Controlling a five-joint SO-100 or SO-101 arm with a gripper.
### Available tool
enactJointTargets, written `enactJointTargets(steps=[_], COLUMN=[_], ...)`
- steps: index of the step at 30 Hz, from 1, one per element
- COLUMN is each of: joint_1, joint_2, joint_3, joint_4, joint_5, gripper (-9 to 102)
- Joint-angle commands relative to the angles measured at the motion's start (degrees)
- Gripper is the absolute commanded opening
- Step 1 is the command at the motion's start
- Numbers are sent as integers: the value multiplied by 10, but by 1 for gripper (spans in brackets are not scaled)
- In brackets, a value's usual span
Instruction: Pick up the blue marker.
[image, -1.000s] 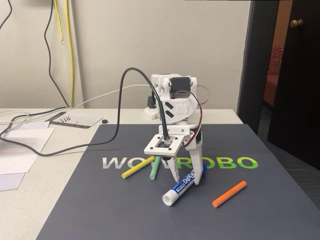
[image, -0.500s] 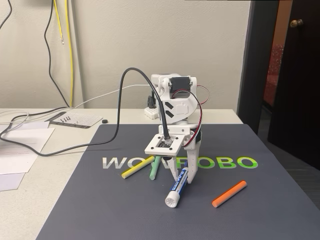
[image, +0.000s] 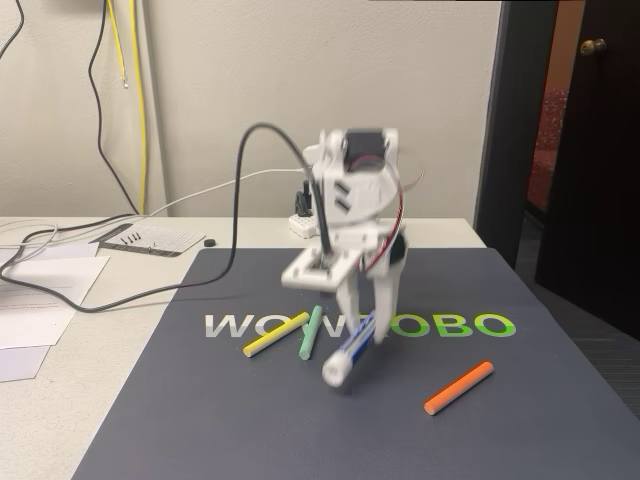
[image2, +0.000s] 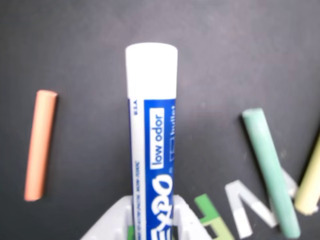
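The blue marker (image: 348, 354) is a thick white barrel with a blue Expo label and a white end. It hangs tilted above the dark mat, white end lowest, with my white gripper (image: 366, 328) shut on its upper part. In the wrist view the blue marker (image2: 152, 145) runs up the middle from between the two white fingers, with the gripper (image2: 152, 227) closed around it at the bottom edge. The arm is blurred in the fixed view. The marker's cap is hidden by the fingers.
A dark mat (image: 200, 430) with WOWROBO lettering covers the table. On it lie a yellow stick (image: 275, 336), a green stick (image: 311, 332) and an orange stick (image: 458, 388). Papers (image: 40, 290) and black cables lie at the left. A dark door stands at the right.
The gripper closed on the marker and rose, lifting it off the mat and turning it; the arm has swung slightly left and up.
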Motion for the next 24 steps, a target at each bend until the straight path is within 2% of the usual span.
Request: enactJointTargets(steps=[1,5,8,14,24], joint_1=[-15,-26,-40,-50,-5], joint_2=[101,191,285,504,813], joint_3=[-22,-20,21,224,479], joint_4=[61,125,125,125,124], joint_5=[47,118,204,313,457], gripper=[0,0,0,0,0])
